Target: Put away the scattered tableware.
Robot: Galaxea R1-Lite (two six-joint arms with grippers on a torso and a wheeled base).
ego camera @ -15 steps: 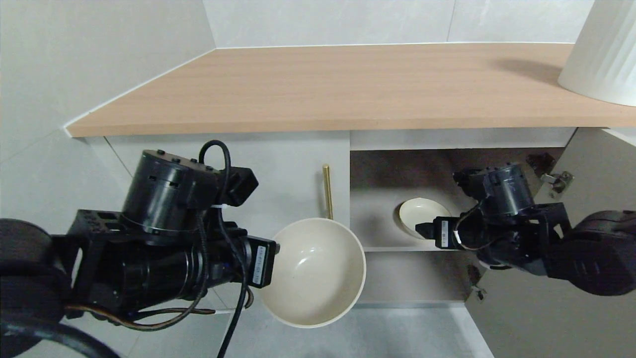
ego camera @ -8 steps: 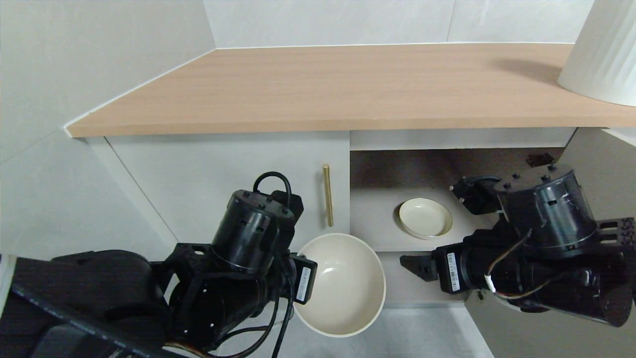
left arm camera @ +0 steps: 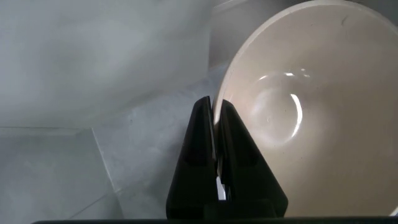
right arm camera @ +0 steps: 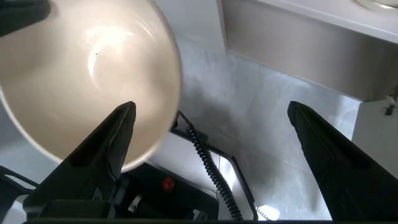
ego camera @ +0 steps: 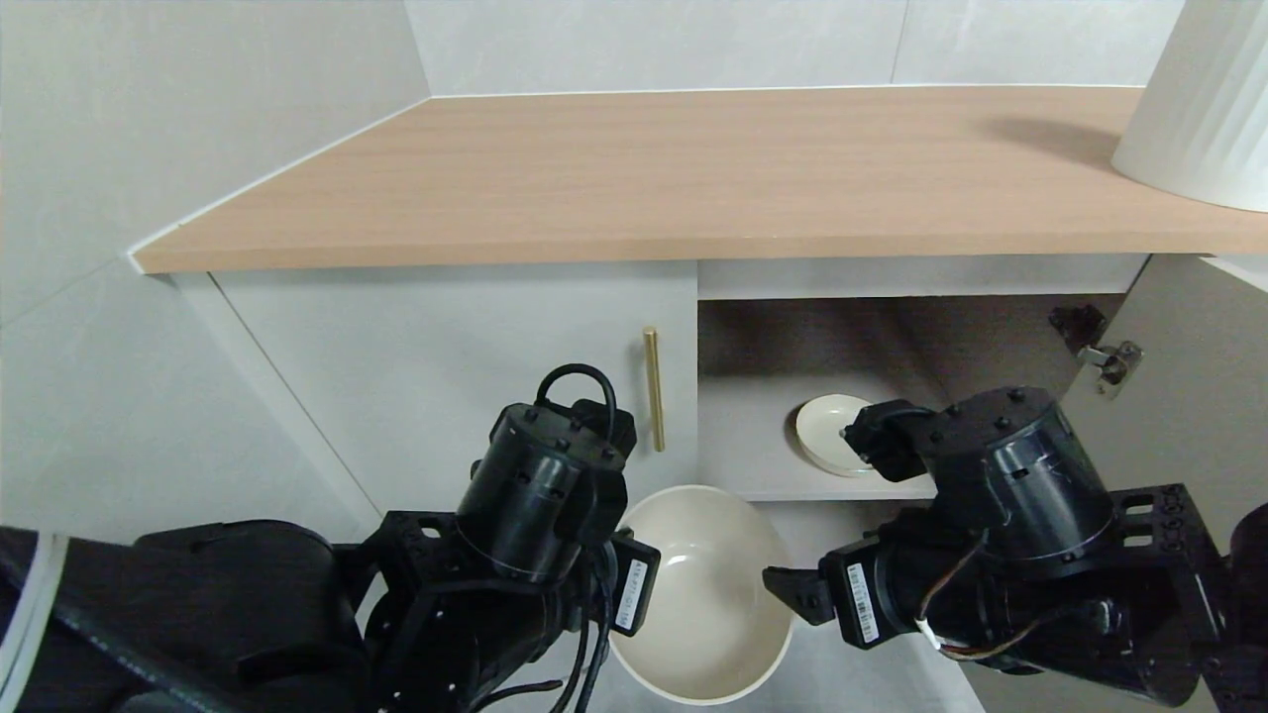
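The cream bowl (ego camera: 698,594) hung in the air, low in front of the cabinet, with its open side turned up toward the head camera. It sat below and nearer than the shelf (ego camera: 743,436) inside the open compartment. The left end effector (left arm camera: 215,121) was clamped on the bowl's rim, one finger inside the wall and one outside, so all the weight hung off that single pinch. We judged the bowl to be stiff, smooth-glazed and probably breakable. It looked slippery enough to swivel in the grip if tilted quickly, and a knock against the shelf edge could chip it. The rim seemed the only sensible place to hold it, since the curved wall offers nothing to pinch. The right end effector (right arm camera: 211,146) hovered just beside the bowl's far rim with its fingers spread wide and nothing between them. We could not tell whether one finger grazed the bowl. A small plate (ego camera: 827,431) already lay on the shelf, partly hidden by the right arm. That left room toward the closed door, which carried a brass handle (ego camera: 652,388). The other door (ego camera: 1189,347) stood swung open on the right. Above them ran the wooden surface (ego camera: 644,168), with a white ribbed vessel (ego camera: 1204,109) at its right end.
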